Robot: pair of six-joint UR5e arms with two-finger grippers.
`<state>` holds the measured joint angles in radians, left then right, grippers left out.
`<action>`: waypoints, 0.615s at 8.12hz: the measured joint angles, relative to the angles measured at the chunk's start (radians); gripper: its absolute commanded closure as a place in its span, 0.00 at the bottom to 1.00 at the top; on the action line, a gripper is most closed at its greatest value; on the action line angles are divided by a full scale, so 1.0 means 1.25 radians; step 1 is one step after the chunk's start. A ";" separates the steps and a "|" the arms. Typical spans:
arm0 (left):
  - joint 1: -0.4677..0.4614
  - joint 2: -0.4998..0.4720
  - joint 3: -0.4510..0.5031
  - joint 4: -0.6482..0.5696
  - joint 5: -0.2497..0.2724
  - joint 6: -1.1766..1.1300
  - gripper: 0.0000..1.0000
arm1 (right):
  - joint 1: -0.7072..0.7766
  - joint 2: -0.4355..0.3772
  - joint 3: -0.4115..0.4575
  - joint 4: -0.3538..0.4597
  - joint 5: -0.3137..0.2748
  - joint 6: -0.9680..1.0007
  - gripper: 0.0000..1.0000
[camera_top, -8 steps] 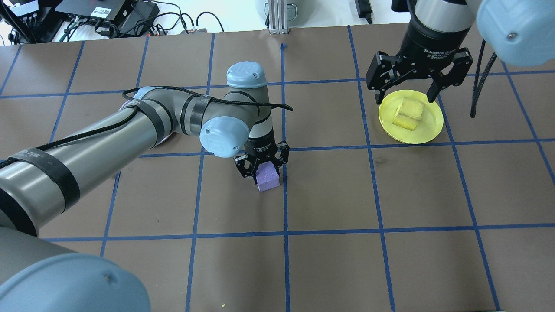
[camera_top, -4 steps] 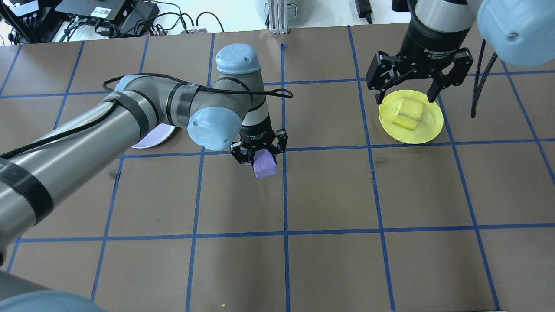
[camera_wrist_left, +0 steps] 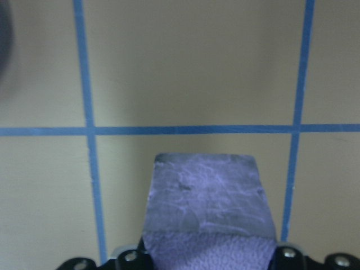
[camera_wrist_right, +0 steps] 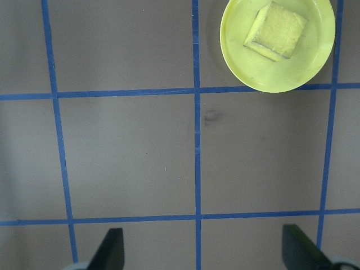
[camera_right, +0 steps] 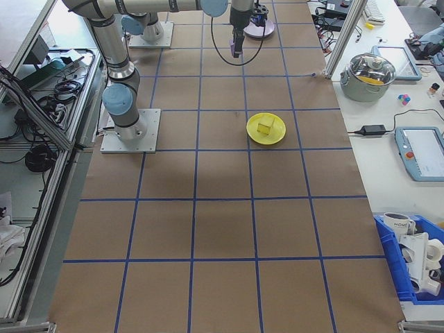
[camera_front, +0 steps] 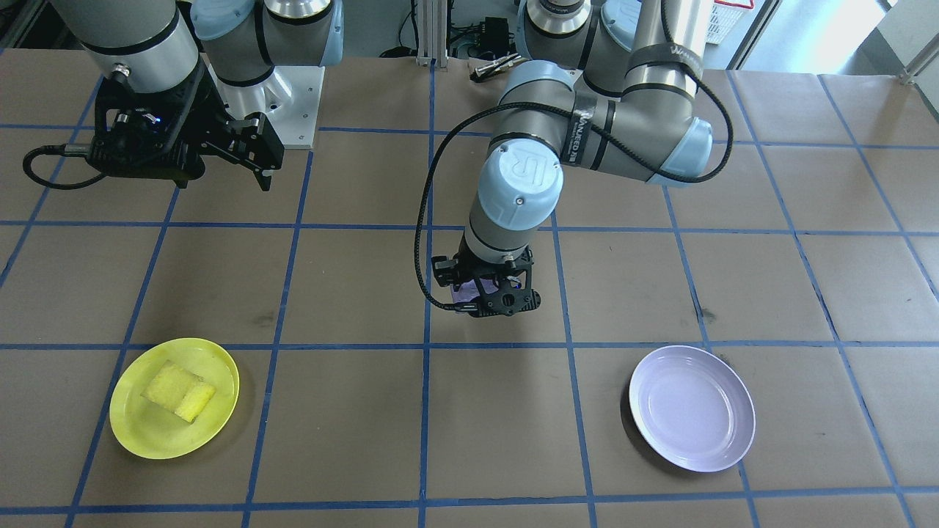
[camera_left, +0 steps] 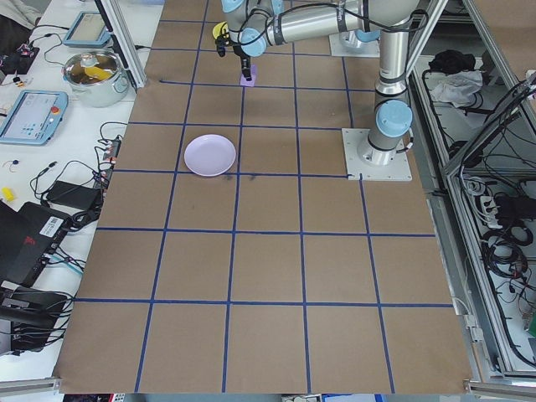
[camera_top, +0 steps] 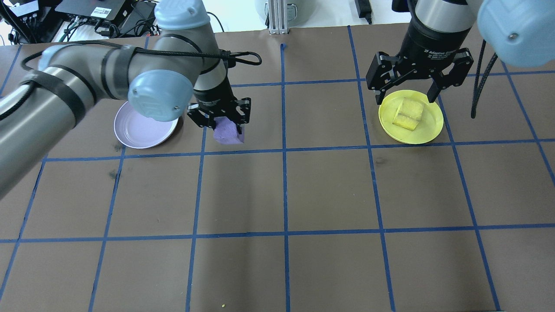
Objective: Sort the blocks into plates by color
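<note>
Front-facing view: left gripper (camera_front: 490, 299) hangs clear of the table with the purple block (camera_front: 465, 295) mostly hidden between its fingers; the lavender plate (camera_front: 692, 408) lies well off to one side of it, bare, waiting for that colour.
Front-facing, other side: yellow block (camera_front: 179, 391) lies flat in the yellow plate (camera_front: 220, 363), far from the lavender plate; that half looks done. Right gripper (camera_front: 220, 150) hangs high and apart from it, spread wide, holding nothing.
Overhead view: left gripper (camera_top: 222, 122) is clamped on the purple block (camera_top: 228, 133), near the lavender plate (camera_top: 130, 134) but not over it; I'd say the carry is partway, the block lifted so it won't drag on the paper.
Overhead, right arm: right gripper (camera_top: 406, 93) hovers off to one side of the yellow plate (camera_top: 429, 130), fingers wide, yellow block (camera_top: 408, 113) loose on the plate.
Left side view: purple block (camera_left: 248, 80) is beyond the lavender plate (camera_left: 210, 155), at the far end.
Right side view: yellow plate (camera_right: 266, 128) with its block sits mid-table; lavender plate (camera_right: 258, 28) far off.
Left wrist view: purple block (camera_wrist_left: 207, 216) fills the lower middle, pinched at both sides; only taped table beneath, no plate.
Right wrist view: yellow block (camera_wrist_right: 276, 30) rests inside the yellow plate (camera_wrist_right: 242, 67); the two fingertips (camera_wrist_right: 109, 250) stand wide apart.
</note>
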<state>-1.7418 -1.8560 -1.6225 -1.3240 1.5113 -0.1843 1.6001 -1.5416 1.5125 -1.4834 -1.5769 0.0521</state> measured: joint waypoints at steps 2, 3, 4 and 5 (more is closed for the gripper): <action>0.105 0.020 0.008 -0.009 0.024 0.181 1.00 | 0.000 0.000 0.000 0.000 0.000 0.000 0.00; 0.160 0.018 0.009 -0.009 0.028 0.276 1.00 | 0.000 0.000 0.000 0.000 0.000 0.000 0.00; 0.209 0.010 0.009 -0.003 0.031 0.356 1.00 | 0.000 0.000 0.000 0.000 0.000 0.000 0.00; 0.249 -0.004 0.009 0.017 0.040 0.425 1.00 | 0.000 0.000 0.000 0.000 0.000 0.000 0.00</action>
<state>-1.4300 -1.8606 -1.6113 -1.3024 1.5615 0.3475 1.6003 -1.5416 1.5125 -1.4834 -1.5769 0.0522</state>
